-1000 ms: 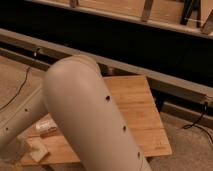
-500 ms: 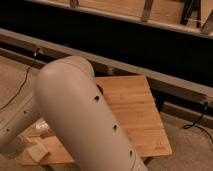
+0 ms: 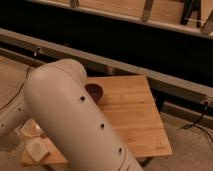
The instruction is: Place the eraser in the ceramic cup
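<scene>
The eraser (image 3: 36,147) lies flat on the near left corner of the tabletop (image 3: 136,111), a small pale block close to the edge. Just behind it, a little farther in, there is something clear and shiny (image 3: 28,130). It may be a bottle lying down, but I cannot say for sure.

The hand (image 3: 12,142) is at the left edge of the view, low and just beside the eraser, at the end of the pale lower part of the arm. Whether it is open or closed I cannot tell, because only a pale shape shows there. In my judgement it is held low at this corner because the eraser is the first thing to pick up, so the step in hand is the approach or the grasp.

The big rounded link of the arm (image 3: 75,120) fills the middle of the view and hides much of the left half of the tabletop. A dark bowl (image 3: 94,91) shows just past its far side, about the middle of the far edge. The ceramic cup is not visible; it is perhaps behind the arm. The right half of the wooden tabletop is in plain view, with grey floor around it.
</scene>
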Controlling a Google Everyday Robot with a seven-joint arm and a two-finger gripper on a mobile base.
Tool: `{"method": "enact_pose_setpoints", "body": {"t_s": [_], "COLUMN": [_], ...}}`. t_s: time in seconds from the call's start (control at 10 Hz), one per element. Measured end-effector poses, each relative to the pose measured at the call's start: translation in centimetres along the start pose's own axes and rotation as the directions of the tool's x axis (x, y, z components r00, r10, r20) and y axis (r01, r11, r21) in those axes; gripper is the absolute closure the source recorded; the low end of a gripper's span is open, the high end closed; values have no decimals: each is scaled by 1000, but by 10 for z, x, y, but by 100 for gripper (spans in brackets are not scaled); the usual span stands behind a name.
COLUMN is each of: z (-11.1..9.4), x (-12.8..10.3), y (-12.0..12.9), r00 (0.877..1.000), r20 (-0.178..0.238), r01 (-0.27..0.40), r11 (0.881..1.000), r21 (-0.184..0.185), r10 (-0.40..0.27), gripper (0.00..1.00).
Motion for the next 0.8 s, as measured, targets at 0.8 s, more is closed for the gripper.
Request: {"method": "enact_pose_setpoints", "body": {"t_s": [0.8], "z": [1], "x": [6], "y": [-48], "r00": [991], "r20": [-121], "r01": [-59], "r11": [998], "r21": [-29], "r10": [55], "gripper": [35]}}
